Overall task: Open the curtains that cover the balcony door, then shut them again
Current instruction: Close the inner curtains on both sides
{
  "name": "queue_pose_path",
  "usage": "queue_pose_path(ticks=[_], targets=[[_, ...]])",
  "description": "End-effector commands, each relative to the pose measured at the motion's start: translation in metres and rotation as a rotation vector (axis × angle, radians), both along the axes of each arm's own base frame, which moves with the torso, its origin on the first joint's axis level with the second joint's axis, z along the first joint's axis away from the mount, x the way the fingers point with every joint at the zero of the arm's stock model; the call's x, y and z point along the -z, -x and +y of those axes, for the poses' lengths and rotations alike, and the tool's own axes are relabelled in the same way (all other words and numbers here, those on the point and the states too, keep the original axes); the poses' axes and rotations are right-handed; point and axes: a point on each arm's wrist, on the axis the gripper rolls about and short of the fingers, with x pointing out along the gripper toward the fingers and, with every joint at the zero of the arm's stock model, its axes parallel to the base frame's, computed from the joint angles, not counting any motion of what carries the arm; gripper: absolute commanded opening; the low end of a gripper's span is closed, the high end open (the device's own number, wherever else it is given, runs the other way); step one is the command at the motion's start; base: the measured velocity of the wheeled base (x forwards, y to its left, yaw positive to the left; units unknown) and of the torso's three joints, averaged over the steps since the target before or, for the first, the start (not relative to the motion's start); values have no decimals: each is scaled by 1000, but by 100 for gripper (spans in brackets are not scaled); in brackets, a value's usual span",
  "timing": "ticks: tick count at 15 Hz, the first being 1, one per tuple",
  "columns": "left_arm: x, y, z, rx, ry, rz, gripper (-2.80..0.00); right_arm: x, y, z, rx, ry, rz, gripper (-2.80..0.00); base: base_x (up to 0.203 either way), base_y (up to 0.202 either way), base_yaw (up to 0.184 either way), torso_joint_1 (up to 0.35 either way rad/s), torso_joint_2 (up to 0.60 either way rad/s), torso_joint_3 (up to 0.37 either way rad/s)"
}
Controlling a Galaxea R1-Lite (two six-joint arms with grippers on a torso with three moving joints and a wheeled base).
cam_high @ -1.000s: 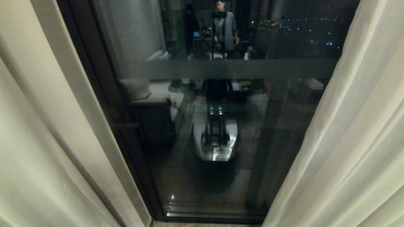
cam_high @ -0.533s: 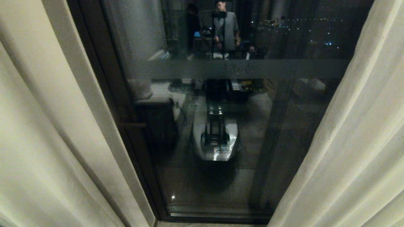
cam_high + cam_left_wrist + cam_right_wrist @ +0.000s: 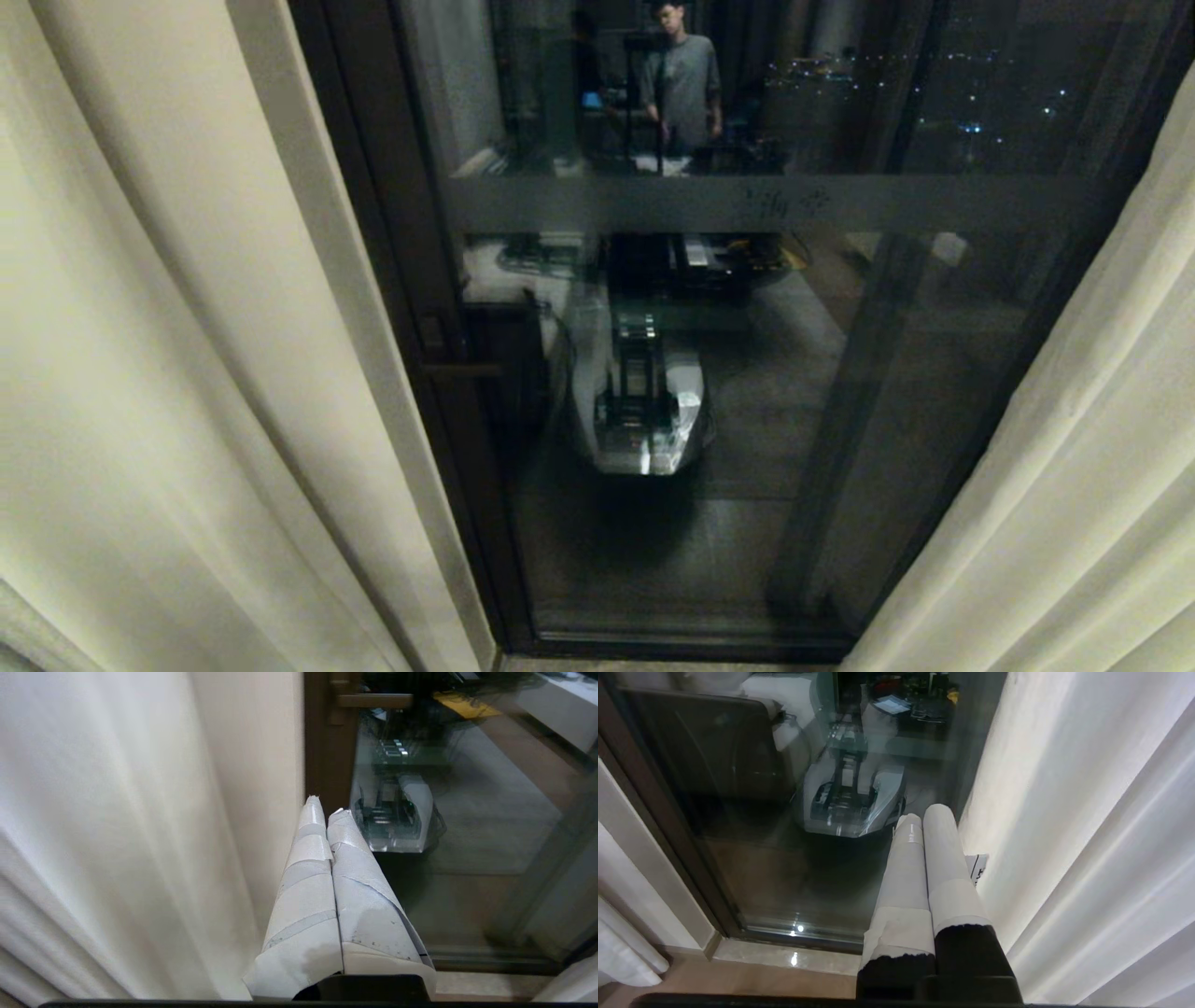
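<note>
The curtains hang parted in the head view, the left panel point(image 3: 140, 373) and the right panel point(image 3: 1102, 485) cream-white and pleated. Between them stands the balcony door point(image 3: 766, 523), dark glass in a brown-black frame point(image 3: 392, 233). Neither arm appears in the head view. My left gripper point(image 3: 324, 805) is shut and empty, its taped fingers point(image 3: 308, 872) beside the left curtain point(image 3: 117, 835) and pointing at the door frame point(image 3: 322, 742). My right gripper point(image 3: 924, 812) is shut and empty too, close beside the right curtain point(image 3: 1087, 812) and in front of the glass point(image 3: 752, 868).
A door handle point(image 3: 457, 370) juts from the frame's left stile. The glass reflects my own body point(image 3: 644, 411) and a standing person point(image 3: 686, 84). A pale stone threshold point(image 3: 784, 959) runs along the foot of the door.
The whole head picture has shifted to the right, so the camera has moved; more of the door's right side and the handle now show. The curtains themselves hang as before.
</note>
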Motion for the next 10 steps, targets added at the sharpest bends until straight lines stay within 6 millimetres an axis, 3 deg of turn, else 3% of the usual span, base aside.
queue_pose_path(ticks=[1, 10], targets=[[0, 0, 0, 0, 1, -1, -280, 0, 0, 0, -1, 1, 2, -280, 0, 0, 0, 0, 0, 0], [0, 0, 0, 2, -4, 0, -280, 0, 0, 0, -1, 1, 2, -280, 0, 0, 0, 0, 0, 0]])
